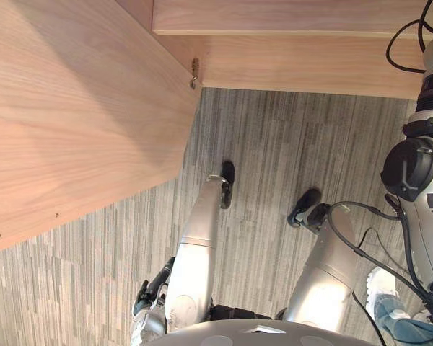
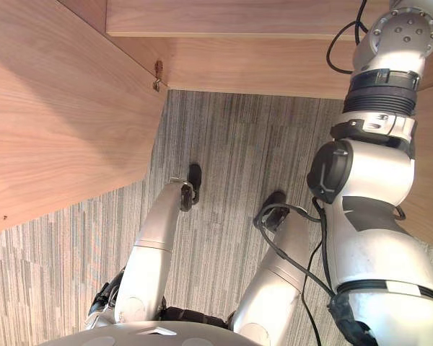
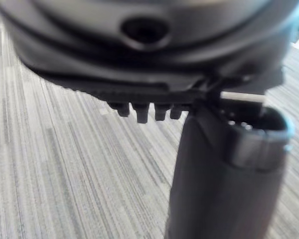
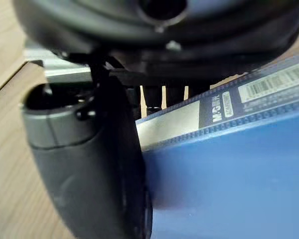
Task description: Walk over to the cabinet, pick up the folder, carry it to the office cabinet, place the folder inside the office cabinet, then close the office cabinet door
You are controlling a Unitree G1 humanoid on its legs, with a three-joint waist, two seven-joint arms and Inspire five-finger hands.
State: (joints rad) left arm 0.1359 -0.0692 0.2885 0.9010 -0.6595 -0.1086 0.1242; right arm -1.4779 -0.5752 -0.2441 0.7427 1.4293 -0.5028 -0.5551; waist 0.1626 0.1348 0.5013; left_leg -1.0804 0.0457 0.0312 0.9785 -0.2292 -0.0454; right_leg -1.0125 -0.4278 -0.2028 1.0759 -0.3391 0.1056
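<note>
The blue folder (image 4: 229,174), with a white spine label and a barcode sticker, is in my right hand (image 4: 84,164). The thumb presses on its blue face and the fingers (image 4: 159,94) curl behind its edge. Light wood of the cabinet shows right behind the folder. My right arm (image 2: 361,180) reaches up and forward towards the wooden cabinet (image 1: 296,65). The left hand (image 1: 148,292) hangs low at my side over the carpet. Its fingers (image 3: 139,112) are relaxed and hold nothing.
A large wooden door panel (image 1: 72,108) stands open on the left, hinged (image 1: 195,72) to the cabinet body. Grey striped carpet (image 1: 274,144) covers the floor below. A person's white shoe and blue trouser leg (image 1: 390,306) stand at the lower right.
</note>
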